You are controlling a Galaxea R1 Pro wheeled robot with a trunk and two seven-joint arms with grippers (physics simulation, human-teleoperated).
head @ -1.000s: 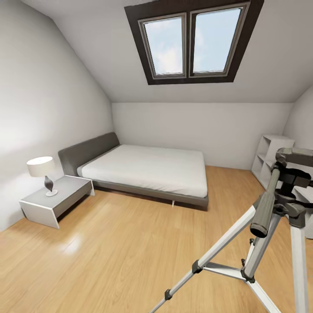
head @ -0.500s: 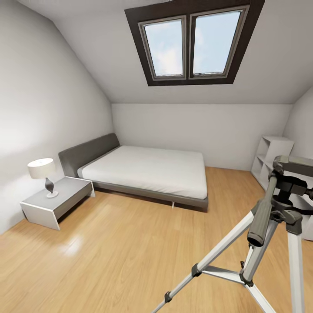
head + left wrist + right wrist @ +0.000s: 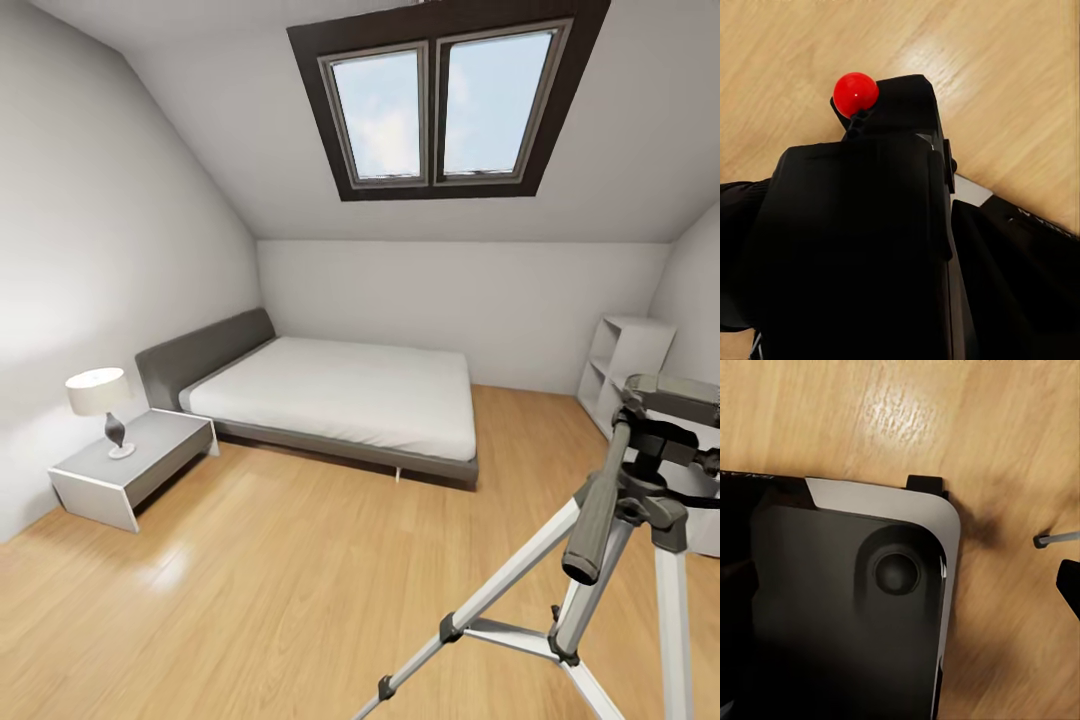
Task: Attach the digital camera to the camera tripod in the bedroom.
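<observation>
- the digital camera (image 3: 862,225) sits right up against the left wrist view's lens: a black boxy body with its red dot (image 3: 856,94) at the far end, wood floor (image 3: 1005,82) beyond it.
- judgement: the camera appears carried at the left end effector, and a black finger can be made out against the right side of the black body, so that end effector looks clenched on it.
- the right wrist view shows a dark, silver-edged panel with a round boss (image 3: 897,574) over the floor, and a thin silver rod tip (image 3: 1055,538) to one side; i cannot say what the panel belongs to. right end effector state: cannot tell.
- the camera tripod (image 3: 640,500) stands at the right edge of the head view, near the robot, on the bedroom floor (image 3: 280,560).
- its long axis is upright; silver legs (image 3: 505,585) splay down and outward; the black pan head (image 3: 672,400) is on top and the long handle (image 3: 598,520) slopes down toward the viewer.
- the pan head's top plate looks roughly level and faces up, so the camera's base must come down onto it from above.
- judgement: the tripod lies forward and to the right of the robot, so the right arm is nearer to it, while the camera is on the left side.
- bed (image 3: 340,395), nightstand (image 3: 135,465) and lamp (image 3: 100,395) are well apart from the tripod, to the left.
</observation>
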